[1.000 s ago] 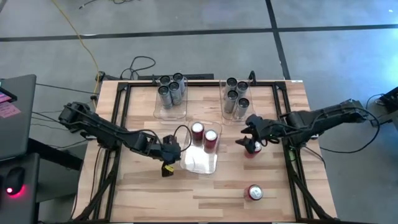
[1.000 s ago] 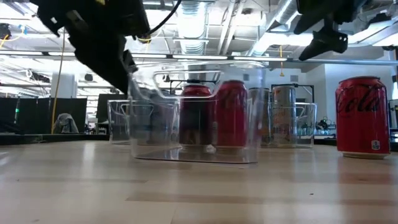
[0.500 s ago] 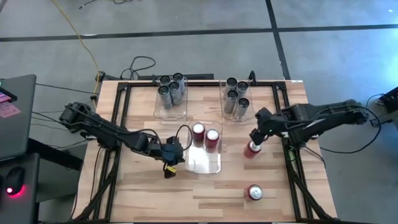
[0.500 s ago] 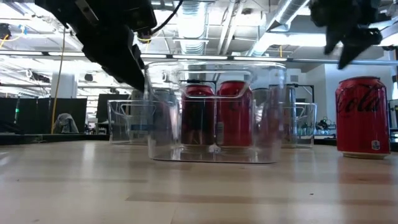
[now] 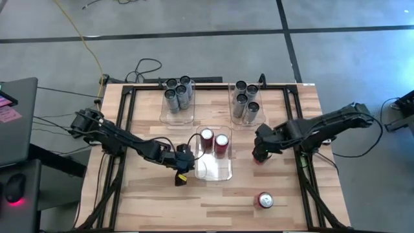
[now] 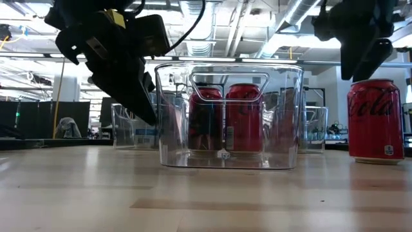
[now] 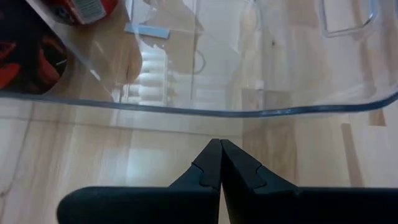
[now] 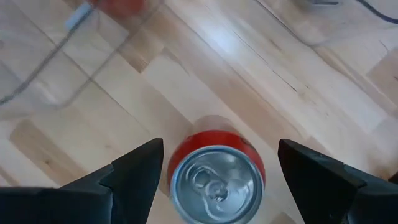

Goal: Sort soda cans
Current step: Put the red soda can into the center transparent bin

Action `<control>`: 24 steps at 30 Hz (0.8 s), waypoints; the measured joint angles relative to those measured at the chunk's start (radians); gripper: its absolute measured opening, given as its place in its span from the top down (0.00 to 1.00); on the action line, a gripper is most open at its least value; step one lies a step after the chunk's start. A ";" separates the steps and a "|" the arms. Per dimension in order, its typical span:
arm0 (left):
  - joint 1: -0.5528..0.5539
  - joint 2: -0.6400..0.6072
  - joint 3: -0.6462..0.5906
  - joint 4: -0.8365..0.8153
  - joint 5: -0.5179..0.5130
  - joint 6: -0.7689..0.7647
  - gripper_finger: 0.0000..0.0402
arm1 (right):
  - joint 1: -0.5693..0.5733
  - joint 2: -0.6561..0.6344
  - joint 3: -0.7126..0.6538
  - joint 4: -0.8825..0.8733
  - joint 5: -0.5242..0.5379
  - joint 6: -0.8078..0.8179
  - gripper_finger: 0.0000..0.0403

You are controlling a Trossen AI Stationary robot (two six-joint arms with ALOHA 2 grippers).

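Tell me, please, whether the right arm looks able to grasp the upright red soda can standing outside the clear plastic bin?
Probably yes. The right gripper hangs directly above the upright red soda can, its fingers spread wide on either side of it. The clear plastic bin stands apart, so nothing blocks a straight descent.

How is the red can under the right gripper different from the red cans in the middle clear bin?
The red can under the right gripper stands on the bare table, outside any bin; the two red cans stand inside the middle clear bin. It stands alone, while they stand side by side. The open right gripper hangs over it; nothing hangs over the binned pair. All are upright, red with silver tops.
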 joint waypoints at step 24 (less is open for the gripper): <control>0.047 -0.001 0.003 -0.143 -0.013 -0.035 0.90 | -0.018 0.039 0.000 -0.010 0.002 -0.025 0.16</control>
